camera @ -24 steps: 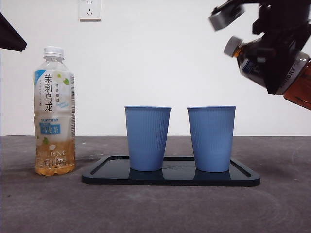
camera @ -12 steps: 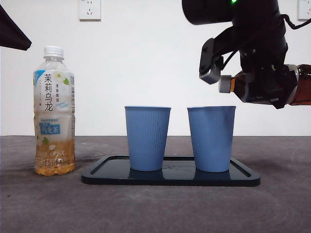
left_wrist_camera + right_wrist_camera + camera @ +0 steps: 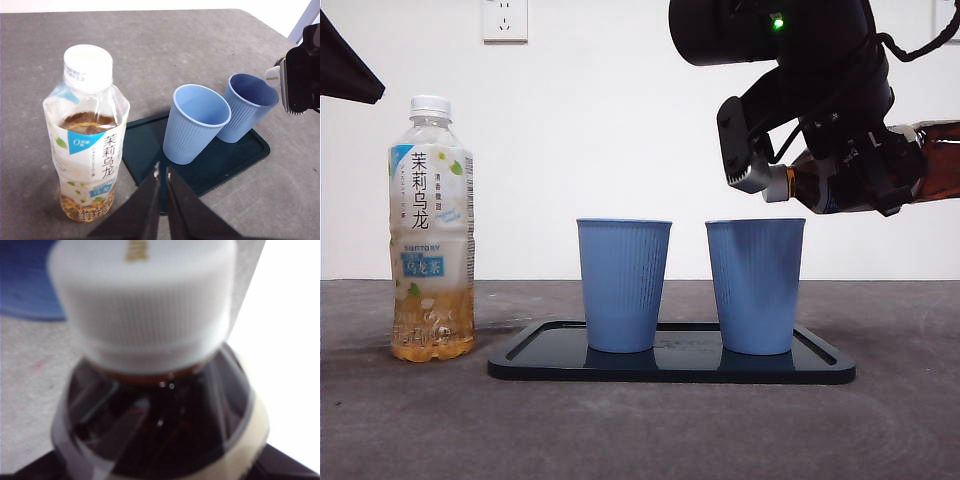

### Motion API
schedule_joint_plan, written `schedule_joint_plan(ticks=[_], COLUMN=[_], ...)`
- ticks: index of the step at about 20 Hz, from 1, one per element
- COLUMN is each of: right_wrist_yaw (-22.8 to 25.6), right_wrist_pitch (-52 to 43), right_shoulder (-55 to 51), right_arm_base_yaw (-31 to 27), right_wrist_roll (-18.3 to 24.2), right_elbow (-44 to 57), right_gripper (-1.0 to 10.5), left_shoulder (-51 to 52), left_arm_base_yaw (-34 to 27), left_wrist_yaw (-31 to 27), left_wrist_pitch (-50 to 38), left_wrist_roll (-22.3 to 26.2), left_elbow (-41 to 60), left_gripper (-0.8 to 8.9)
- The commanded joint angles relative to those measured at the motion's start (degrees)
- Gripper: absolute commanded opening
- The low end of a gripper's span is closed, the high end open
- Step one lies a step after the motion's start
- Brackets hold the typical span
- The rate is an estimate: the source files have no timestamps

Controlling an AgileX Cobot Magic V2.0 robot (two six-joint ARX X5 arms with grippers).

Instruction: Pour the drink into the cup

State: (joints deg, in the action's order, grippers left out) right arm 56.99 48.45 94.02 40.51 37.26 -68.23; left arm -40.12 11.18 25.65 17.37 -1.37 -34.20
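Observation:
My right gripper (image 3: 855, 160) is shut on a dark brown drink bottle (image 3: 940, 165), which lies nearly level in the air. Its white cap (image 3: 777, 183) is on and points left, just above the rim of the right blue cup (image 3: 755, 285). The right wrist view is filled by that cap (image 3: 145, 300) and the dark bottle (image 3: 160, 425). A second blue cup (image 3: 623, 285) stands to its left on the black tray (image 3: 670, 368). Both cups (image 3: 196, 122) (image 3: 248, 105) look empty in the left wrist view. My left gripper (image 3: 161, 200) hangs shut and empty, apart from them.
A jasmine tea bottle (image 3: 432, 230) with a white cap stands on the table left of the tray, close to my left gripper. The left arm shows only as a black tip (image 3: 345, 70) at the top left. A wall socket (image 3: 505, 20) is behind.
The right gripper has swung the dark bottle from neck-up to nearly level. It has moved left and down, so the cap has come over the right cup.

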Motion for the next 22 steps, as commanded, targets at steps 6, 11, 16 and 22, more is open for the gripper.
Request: schedule_joint_plan(ticks=[6, 11, 16, 22], right_wrist_yaw=[-7.76, -27.89, -46.9, -62.25], right_wrist_pitch=[0.98, -2.51, -16.52, -45.22], right_shoulder=[-2.75, -10.54, -21.0, -28.98], right_arm_base_yaw=[-0.76, -8.68, -19.32, -29.31], right_wrist_roll=[-19.52, -29.86, -33.68, -40.68], right_elbow=[-1.97, -1.84, 3.26, 22.77], right_gripper=[2.0, 2.0, 2.0, 2.0], left_shoulder=[-0.42, -0.39, -0.39, -0.35], left_arm_base_yaw=[0.26, 0.26, 0.26, 0.26], left_wrist_yaw=[0.33, 0.33, 0.35, 0.35], left_wrist_pitch=[-0.66, -0.63, -0.02, 1.11], left_wrist_roll=[0.52, 0.76, 0.74, 0.7], left_elbow=[-0.72, -0.72, -0.72, -0.72], left_gripper=[0.29, 0.29, 0.29, 0.29])
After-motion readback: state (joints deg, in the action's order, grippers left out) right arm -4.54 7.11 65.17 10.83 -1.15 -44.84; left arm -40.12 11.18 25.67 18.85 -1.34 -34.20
